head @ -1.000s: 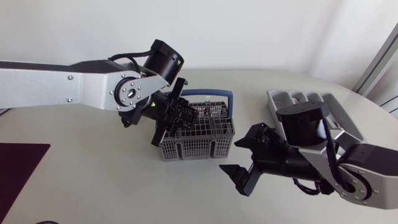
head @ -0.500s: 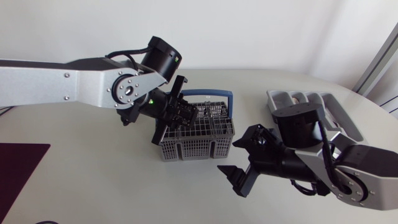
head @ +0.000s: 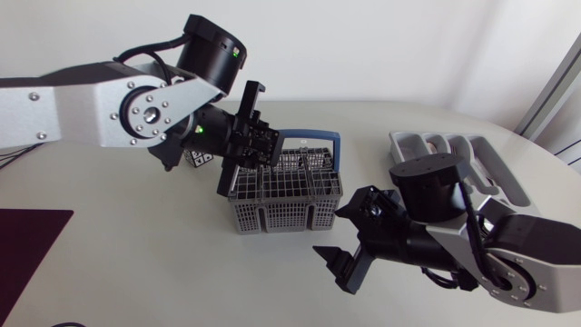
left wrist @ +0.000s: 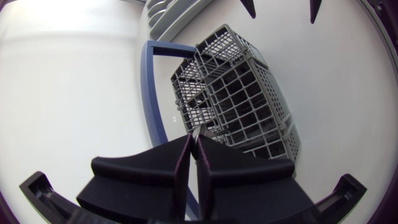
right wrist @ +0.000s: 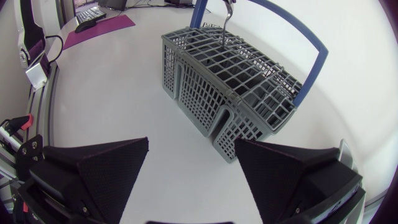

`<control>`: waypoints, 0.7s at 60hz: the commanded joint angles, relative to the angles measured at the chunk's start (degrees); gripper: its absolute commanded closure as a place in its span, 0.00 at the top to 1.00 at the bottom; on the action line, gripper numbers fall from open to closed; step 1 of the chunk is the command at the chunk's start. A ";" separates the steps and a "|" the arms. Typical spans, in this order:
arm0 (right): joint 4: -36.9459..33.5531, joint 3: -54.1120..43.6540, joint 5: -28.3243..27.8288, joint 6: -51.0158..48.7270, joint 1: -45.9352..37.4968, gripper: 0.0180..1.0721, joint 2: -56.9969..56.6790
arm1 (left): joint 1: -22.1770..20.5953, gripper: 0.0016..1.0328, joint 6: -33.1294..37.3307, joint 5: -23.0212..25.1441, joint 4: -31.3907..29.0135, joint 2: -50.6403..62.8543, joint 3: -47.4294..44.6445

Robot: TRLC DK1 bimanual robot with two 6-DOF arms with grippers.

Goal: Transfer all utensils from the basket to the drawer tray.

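Step in hand, as judged: extract a utensil (right wrist: pixel 225 14) from the grey wire basket (head: pixel 281 216) with the left tool (head: pixel 275 150).

The left tool hangs over the basket's far-left corner. It is clenched, fingers closed on a utensil.

Procedure:
- Keep the fingers shut on the utensil.
- Keep raising the clamped utensil.
- Lift vertically, clear of the blue handle (head: pixel 313 136).

The right tool (head: pixel 329 232) is released, fingers wide, just near-right of the basket over the counter (head: pixel 136 254).

The basket stands mid-counter and holds thin utensils. The drawer tray (head: pixel 454 145) lies far right. No utensil is discernible in it.
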 commanded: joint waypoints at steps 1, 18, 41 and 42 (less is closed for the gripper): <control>0.35 0.07 0.67 0.96 0.65 0.95 0.32 | 0.41 0.03 -0.65 0.15 1.38 -2.16 -0.43; 0.35 0.34 0.84 1.31 1.18 0.95 -0.29 | -0.11 0.03 -2.76 1.03 0.50 -7.79 -1.75; 0.43 -0.45 2.34 2.10 1.26 0.95 -4.07 | -3.19 0.03 -23.07 -0.37 -8.29 -12.01 0.10; 0.52 -0.54 2.34 2.27 1.18 0.95 -4.51 | -3.19 0.03 -25.17 -0.37 -8.91 -11.74 0.54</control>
